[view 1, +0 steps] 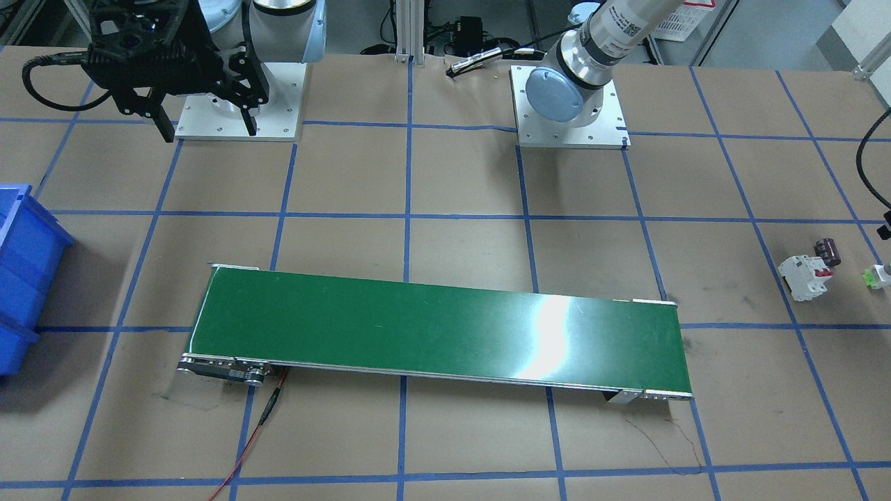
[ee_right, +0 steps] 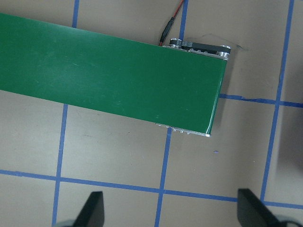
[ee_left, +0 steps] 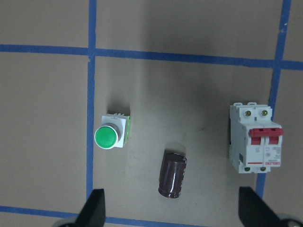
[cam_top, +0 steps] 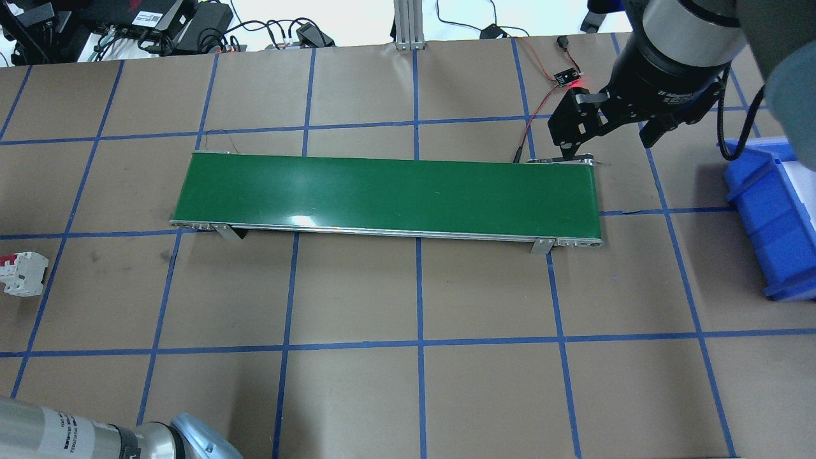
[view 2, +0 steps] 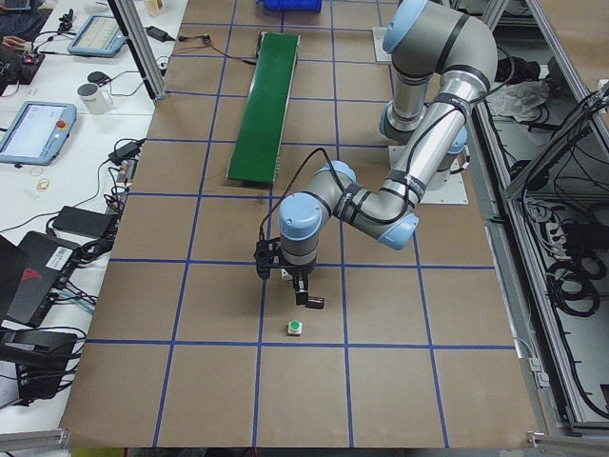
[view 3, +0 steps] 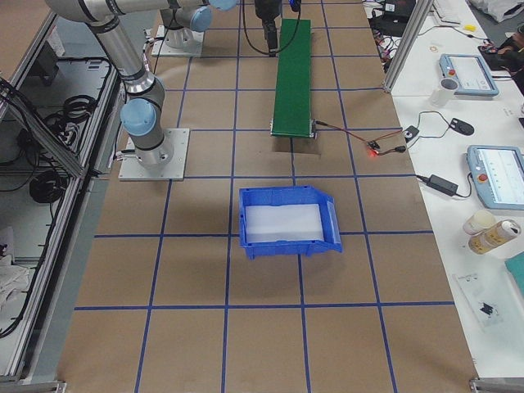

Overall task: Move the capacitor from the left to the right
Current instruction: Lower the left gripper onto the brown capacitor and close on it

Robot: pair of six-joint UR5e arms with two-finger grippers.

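Observation:
The capacitor, a stubby dark brown-black cylinder, lies on its side on the brown table between a white breaker and a green push-button. It also shows in the front view. My left gripper hangs open and empty above it, one finger on each side of it, without touching it. My right gripper is open and empty; it hovers over the table beside the end of the green conveyor belt, and it shows the same in the right wrist view.
The white breaker with red switches lies right of the capacitor and the green-and-white button lies to its left. The conveyor runs across the table's middle. A blue bin stands at the right end.

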